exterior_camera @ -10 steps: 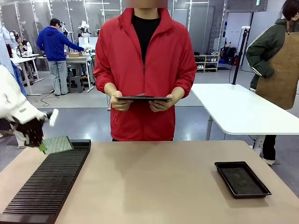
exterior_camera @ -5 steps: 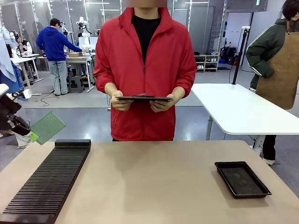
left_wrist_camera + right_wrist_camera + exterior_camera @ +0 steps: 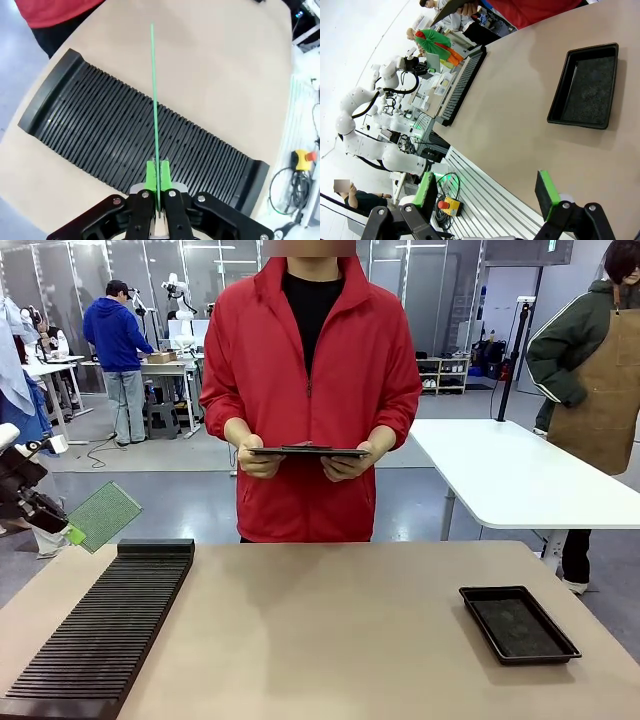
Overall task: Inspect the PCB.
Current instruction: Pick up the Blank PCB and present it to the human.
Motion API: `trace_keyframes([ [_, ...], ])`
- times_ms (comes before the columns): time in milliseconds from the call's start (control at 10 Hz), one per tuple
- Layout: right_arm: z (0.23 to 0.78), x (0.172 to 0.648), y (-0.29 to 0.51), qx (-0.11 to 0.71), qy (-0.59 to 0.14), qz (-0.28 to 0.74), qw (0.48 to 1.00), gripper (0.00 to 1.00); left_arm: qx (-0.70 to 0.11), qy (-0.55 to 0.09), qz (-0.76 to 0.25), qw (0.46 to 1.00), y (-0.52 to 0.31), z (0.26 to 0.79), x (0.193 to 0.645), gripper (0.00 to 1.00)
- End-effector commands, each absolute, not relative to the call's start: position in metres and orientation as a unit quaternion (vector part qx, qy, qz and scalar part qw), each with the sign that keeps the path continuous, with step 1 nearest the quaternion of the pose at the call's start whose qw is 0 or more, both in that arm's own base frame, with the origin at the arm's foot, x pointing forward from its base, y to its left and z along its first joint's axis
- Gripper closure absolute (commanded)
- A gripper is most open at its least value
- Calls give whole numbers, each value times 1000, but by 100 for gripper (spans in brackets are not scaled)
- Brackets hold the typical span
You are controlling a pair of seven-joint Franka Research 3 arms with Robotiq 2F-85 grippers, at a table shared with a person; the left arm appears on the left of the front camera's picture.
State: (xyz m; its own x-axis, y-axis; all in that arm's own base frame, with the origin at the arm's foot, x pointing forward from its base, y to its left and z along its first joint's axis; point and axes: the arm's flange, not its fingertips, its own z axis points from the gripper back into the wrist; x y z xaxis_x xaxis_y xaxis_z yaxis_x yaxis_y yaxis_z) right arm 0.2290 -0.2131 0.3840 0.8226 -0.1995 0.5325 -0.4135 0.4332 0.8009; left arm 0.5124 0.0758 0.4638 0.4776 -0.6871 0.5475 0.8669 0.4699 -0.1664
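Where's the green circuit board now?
In the front view the PCB is at the far left, pinched in the air between the fingers of the left gripper, above and left of the far end of the black slotted rack.

**Figure: the PCB [image 3: 103,515] raised from the far end of the slotted rack [image 3: 100,630].**
Compare your front view with a second ago. Your left gripper [image 3: 72,533], clamped on the board's lower corner, has risen and drawn back to the picture's left edge. The PCB, which then lay low against the rack's far end, now hangs tilted above and left of it, clear of the rack.
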Motion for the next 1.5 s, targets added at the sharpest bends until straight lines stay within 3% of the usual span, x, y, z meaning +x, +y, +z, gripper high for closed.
trace_keyframes([
  [0, 385, 230, -214, 528, -298, 73, 792, 0, -204, -208, -472, 832, 76, 467, 512, 100],
  [100, 385, 230, -214, 528, -298, 73, 792, 0, -217, -208, -467, 832, 76, 464, 512, 97],
  [200, 385, 230, -214, 528, -298, 73, 792, 0, -324, -220, -443, 806, 62, 461, 519, 97],
  [300, 385, 230, -214, 528, -298, 73, 792, 0, -368, -218, -417, 802, 44, 454, 531, 97],
  [700, 385, 230, -214, 528, -298, 73, 792, 0, -572, -101, -203, 789, -26, 410, 571, 97],
  [1000, 385, 230, -214, 528, -298, 73, 792, 0, -661, -44, -64, 747, -49, 381, 597, 97],
  [1400, 385, 230, -214, 528, -298, 73, 792, 0, -714, -28, -25, 699, -67, 359, 613, 97],
])
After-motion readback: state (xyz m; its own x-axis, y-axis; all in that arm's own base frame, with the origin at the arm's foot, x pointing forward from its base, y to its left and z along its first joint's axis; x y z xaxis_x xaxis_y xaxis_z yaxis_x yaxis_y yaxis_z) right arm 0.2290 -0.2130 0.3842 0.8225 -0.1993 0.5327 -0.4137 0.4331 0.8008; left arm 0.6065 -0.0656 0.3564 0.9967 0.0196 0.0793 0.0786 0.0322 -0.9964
